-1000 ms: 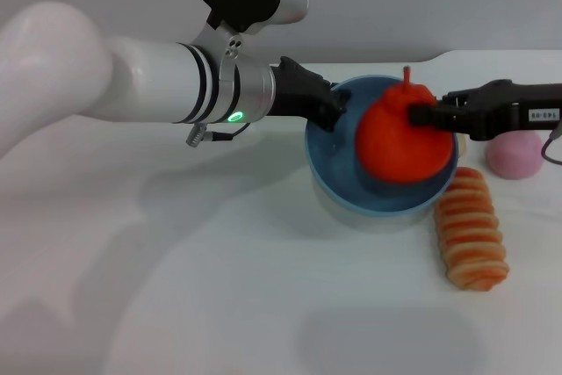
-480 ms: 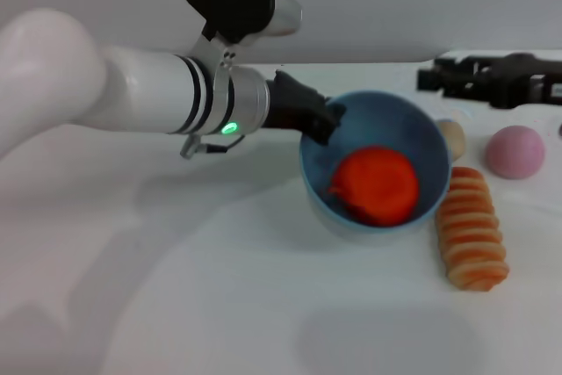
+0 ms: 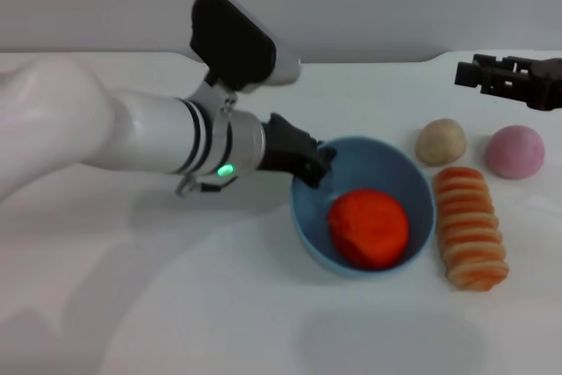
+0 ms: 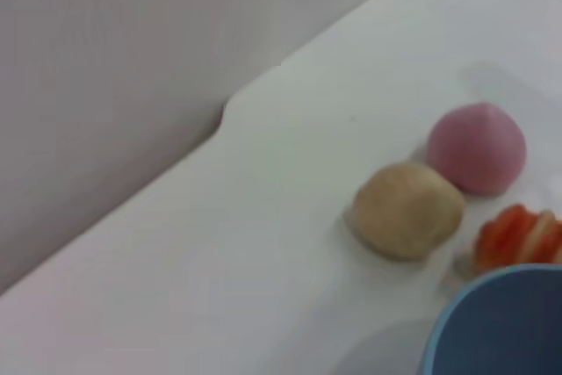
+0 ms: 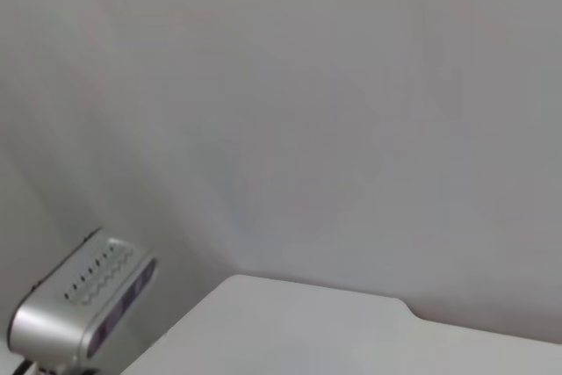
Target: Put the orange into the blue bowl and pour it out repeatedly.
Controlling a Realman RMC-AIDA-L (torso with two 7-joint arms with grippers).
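The blue bowl [image 3: 383,164] is held just above the white table right of centre, and the orange [image 3: 369,227] lies inside it. My left gripper [image 3: 313,168] is shut on the bowl's left rim. A piece of the bowl's rim also shows in the left wrist view [image 4: 492,313]. My right gripper [image 3: 467,73] is empty and open, raised at the far right, well apart from the bowl. The right wrist view shows only the wall, the table edge and a silver device.
A striped bread roll [image 3: 471,239] lies just right of the bowl. A beige ball [image 3: 441,141] and a pink ball [image 3: 515,151] lie behind it; both show in the left wrist view [image 4: 409,209] [image 4: 477,147]. A silver device [image 5: 79,309] stands off the table.
The right gripper let go of the orange, which dropped into the bowl, then drew back to the right. The left gripper moved the bowl down and toward me.
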